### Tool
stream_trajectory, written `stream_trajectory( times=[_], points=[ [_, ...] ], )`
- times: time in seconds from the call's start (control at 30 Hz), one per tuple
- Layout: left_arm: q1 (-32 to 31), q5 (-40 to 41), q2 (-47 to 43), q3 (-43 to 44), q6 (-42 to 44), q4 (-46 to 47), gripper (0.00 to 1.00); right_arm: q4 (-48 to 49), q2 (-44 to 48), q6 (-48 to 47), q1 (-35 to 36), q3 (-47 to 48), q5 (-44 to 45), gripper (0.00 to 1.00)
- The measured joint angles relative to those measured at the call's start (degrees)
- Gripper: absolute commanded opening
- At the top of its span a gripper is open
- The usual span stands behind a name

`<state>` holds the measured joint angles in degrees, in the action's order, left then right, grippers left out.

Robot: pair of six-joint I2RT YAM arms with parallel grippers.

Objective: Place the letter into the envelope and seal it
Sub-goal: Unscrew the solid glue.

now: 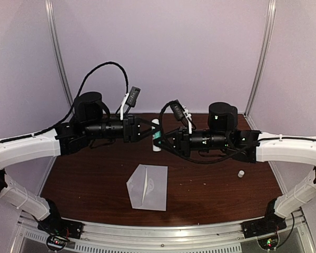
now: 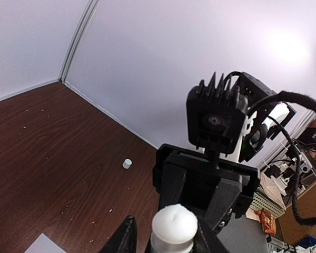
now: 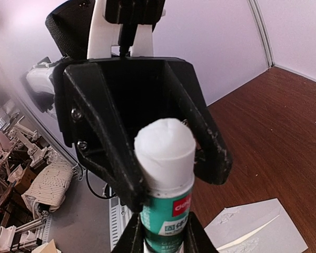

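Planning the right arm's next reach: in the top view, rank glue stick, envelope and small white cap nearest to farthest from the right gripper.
1. glue stick, gripped by the right gripper itself.
2. envelope, lying flat, front of centre.
3. small white cap, far to the right.

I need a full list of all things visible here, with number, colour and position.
envelope: one, pale grey, flat on the table, near centre.
glue stick: one, white with green label, uncapped, held up between the arms.
small cap: one, white, on the table, right side.
table: one, dark brown wood.
walls: pale lilac, behind and beside the table.
left arm: one, white and black; left jaws either side of the glue tip.
right arm: one, white and black; right jaws shut on the glue stick body.
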<state>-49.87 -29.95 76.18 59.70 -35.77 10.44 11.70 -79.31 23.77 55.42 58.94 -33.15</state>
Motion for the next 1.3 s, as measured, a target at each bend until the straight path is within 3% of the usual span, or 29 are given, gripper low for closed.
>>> stream_trajectory(
  times=[0.2, 0.47, 0.6, 0.73, 0.87, 1.17, 1.3],
  points=[
    [0.0, -0.83, 0.02, 0.0, -0.81, 0.31, 0.26, -1.62, -0.22, -0.48, 0.0, 0.85, 0.87, 0.0],
    [0.07, -1.51, 0.44, 0.0, -1.05, 0.46, 0.06, -2.38, -0.22, -0.76, 0.0, 0.96, 1.7, 0.0],
    [0.17, -1.51, 0.44, 0.0, -1.07, 0.61, 0.01, -2.36, -0.2, -0.9, 0.02, 0.96, 2.27, 0.25],
    [0.17, -0.9, 0.39, -0.02, -1.44, 2.05, 0.0, -0.76, 0.66, -0.35, 0.11, 0.26, 4.07, 0.65],
    [0.17, 0.59, 0.07, -0.13, -2.01, 4.98, 0.0, 6.69, 4.26, 2.21, 0.13, -4.9, 6.56, 0.81],
    [0.02, 4.55, -2.43, -1.09, -2.73, 16.46, 0.0, 32.68, 4.24, 15.47, 2.21, -15.85, 13.29, 0.85],
    [-0.76, 6.29, -2.64, -1.62, -2.95, 21.22, 0.0, 43.1, 0.9, 20.28, 2.8, -15.76, 14.29, 0.79]
  ],
)
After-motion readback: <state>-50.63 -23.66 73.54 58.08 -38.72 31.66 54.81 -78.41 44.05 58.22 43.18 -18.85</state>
